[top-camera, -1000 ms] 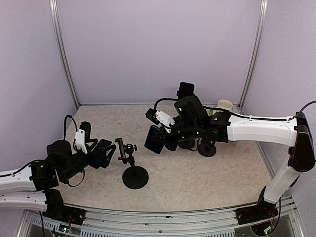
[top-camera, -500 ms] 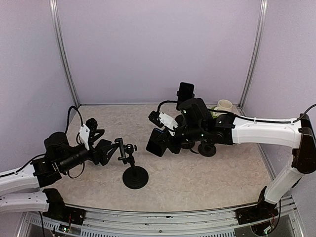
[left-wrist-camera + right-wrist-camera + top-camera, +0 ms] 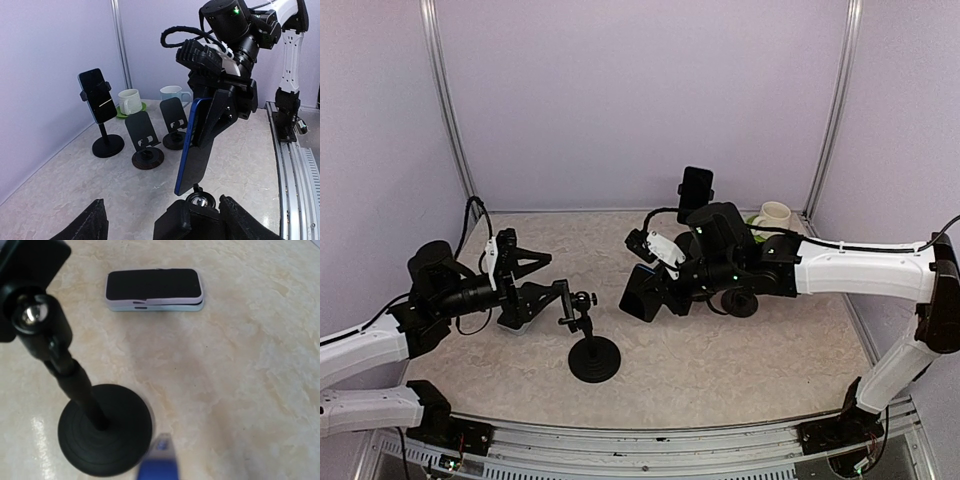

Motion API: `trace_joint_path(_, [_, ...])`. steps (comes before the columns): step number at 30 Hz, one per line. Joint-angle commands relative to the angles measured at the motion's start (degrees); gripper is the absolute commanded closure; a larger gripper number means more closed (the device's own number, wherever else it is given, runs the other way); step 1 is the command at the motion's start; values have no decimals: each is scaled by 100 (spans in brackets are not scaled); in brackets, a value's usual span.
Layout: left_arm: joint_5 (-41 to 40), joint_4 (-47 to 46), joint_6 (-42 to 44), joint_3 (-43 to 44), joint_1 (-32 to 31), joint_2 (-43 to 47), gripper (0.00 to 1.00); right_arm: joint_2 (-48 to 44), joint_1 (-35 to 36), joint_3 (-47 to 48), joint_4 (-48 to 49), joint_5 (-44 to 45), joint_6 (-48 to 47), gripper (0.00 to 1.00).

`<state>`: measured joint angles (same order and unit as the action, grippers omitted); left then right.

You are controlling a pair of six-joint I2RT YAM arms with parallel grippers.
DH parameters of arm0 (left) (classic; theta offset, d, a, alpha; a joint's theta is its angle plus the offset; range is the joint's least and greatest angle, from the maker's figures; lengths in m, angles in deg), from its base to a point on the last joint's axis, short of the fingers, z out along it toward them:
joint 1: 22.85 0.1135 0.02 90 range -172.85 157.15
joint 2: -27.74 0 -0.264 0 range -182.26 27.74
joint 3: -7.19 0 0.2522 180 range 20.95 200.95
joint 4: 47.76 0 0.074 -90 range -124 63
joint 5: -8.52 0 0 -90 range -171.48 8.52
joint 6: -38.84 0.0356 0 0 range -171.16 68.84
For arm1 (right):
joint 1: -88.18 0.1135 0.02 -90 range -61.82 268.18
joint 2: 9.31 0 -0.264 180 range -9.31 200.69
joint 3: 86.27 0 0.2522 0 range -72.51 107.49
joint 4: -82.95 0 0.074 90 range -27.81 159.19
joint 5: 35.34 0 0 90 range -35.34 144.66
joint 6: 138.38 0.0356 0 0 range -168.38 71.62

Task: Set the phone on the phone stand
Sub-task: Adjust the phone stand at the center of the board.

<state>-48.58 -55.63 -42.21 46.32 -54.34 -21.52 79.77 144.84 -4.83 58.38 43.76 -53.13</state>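
The black phone stand (image 3: 592, 358) stands at front centre, its clamp head (image 3: 566, 300) tilted left; it also shows in the right wrist view (image 3: 104, 429). My left gripper (image 3: 552, 272) is open around the clamp head (image 3: 187, 222), which lies near its right finger (image 3: 250, 220). My right gripper (image 3: 668, 272) is shut on a blue-edged dark phone (image 3: 642, 295) and holds it upright in the air just right of and above the clamp. The phone hangs over the ball joint in the left wrist view (image 3: 194, 150). Its blurred blue edge shows in the right wrist view (image 3: 157, 467).
A second phone (image 3: 154, 290) lies flat on the table beyond the stand. At the back stand another stand holding a phone (image 3: 695, 190), two low easel stands (image 3: 145, 135) (image 3: 172, 120), a white mug (image 3: 775, 213) and a pale blue mug (image 3: 172, 92).
My left gripper has closed a little and swung up and right beside the clamp head. My right gripper has carried the phone slightly down and to the right.
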Motion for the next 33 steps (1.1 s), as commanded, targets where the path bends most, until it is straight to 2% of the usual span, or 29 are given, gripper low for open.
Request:
trace_joint_path(1, [717, -40, 212, 232, 109, -278, 30, -244, 12, -26, 355, -77, 97, 100])
trace_joint_path(5, [859, -25, 236, 203, 172, -264, 38, -242, 7, -19, 360, -96, 114, 100])
trace_joint_path(13, [988, -326, 189, -76, 253, 99, 43, -242, 11, -31, 327, -99, 124, 100])
trace_joint_path(22, [1192, -2, 340, 62, 330, -183, 49, -238, 11, -37, 342, -115, 133, 100])
trace_joint_path(33, [1275, -76, 371, 60, 439, -433, 64, -198, 11, -31, 326, -151, 168, 100])
